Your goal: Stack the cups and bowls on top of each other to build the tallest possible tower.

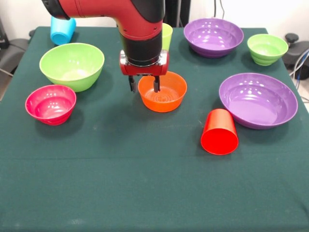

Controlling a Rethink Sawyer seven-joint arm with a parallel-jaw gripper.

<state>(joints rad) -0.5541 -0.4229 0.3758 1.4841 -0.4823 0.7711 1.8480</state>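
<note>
Gripper point(144, 86) is being held part open (empty) over the orange bowl point(162, 92); six bowls, three cups are being shown.

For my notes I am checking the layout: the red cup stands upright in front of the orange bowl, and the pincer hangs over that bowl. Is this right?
Not quite. In the front view the red cup lies on its side, not upright. The pincer does hang over the orange bowl.

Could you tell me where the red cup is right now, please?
In the front view, the red cup lies on its side right of centre, between the orange bowl and the nearer purple bowl.
</note>
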